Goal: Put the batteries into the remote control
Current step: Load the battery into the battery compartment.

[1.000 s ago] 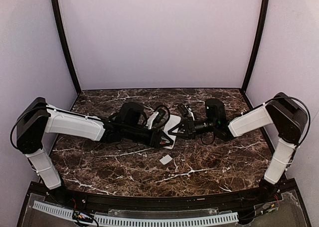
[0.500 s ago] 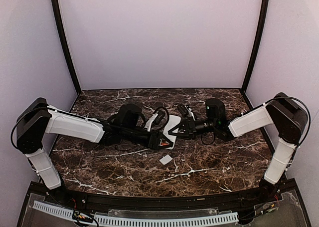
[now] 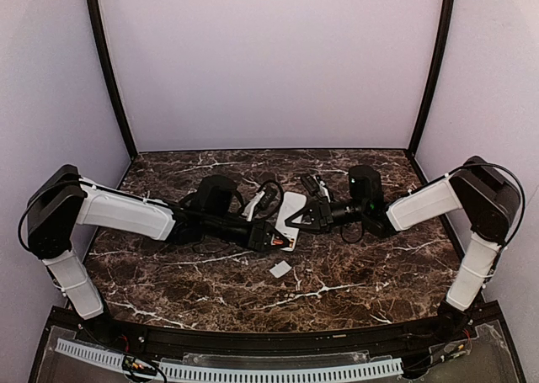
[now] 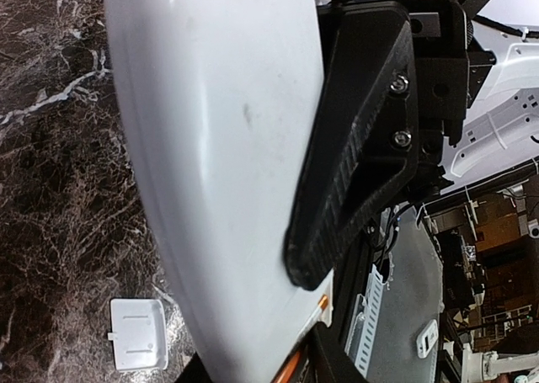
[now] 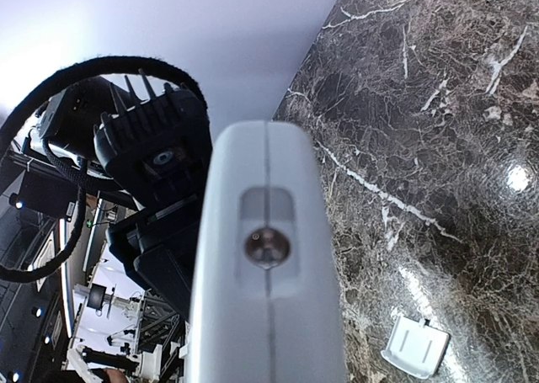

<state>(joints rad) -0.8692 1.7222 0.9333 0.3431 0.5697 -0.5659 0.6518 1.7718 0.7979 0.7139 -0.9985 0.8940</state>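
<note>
The white remote control [image 3: 292,210] is held off the table at mid-table, clamped in my right gripper [image 3: 301,221]. In the right wrist view I see it end-on [image 5: 268,316]. Its plain back fills the left wrist view [image 4: 227,147], with a black right finger [image 4: 354,147] pressed on its side. My left gripper [image 3: 274,238] is at the remote's near end, part open beside an orange-red battery [image 4: 291,369]. A second orange tip [image 4: 322,301] shows at the remote's end edge. How the batteries sit in the compartment is hidden.
A small flat white square piece [image 3: 280,268] lies on the dark marble table [image 3: 354,282], just in front of the grippers. It also shows in the left wrist view [image 4: 137,334] and the right wrist view [image 5: 415,347]. Purple walls enclose three sides.
My left gripper has hardly moved at the remote's near end. The remote and my right gripper have also hardly moved.
</note>
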